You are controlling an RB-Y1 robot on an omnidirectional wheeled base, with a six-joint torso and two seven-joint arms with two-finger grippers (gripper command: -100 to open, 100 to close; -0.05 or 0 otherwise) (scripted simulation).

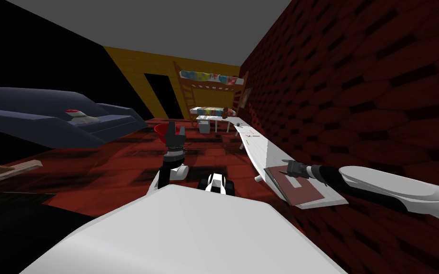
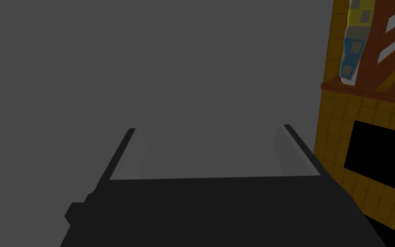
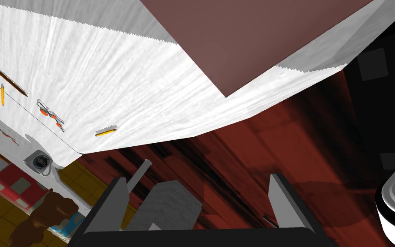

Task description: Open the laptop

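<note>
As the flat, closed, brown-red laptop [image 1: 309, 192] lies at the near end of the long white bench [image 1: 261, 152], the right gripper [image 1: 291, 167] hovers close, fingers apart, apparently in approach. The next move probably needs the lid's edge caught. The raised left gripper [image 1: 175, 135] has its fingers apart too.

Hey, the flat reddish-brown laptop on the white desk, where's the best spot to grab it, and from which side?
Probably pinch the laptop's thin edge nearest the desk's rim, coming from the room side. It lies flat and closed by the desk corner, so only its edges offer a hold. Which edge is hinged, I cannot tell.
</note>
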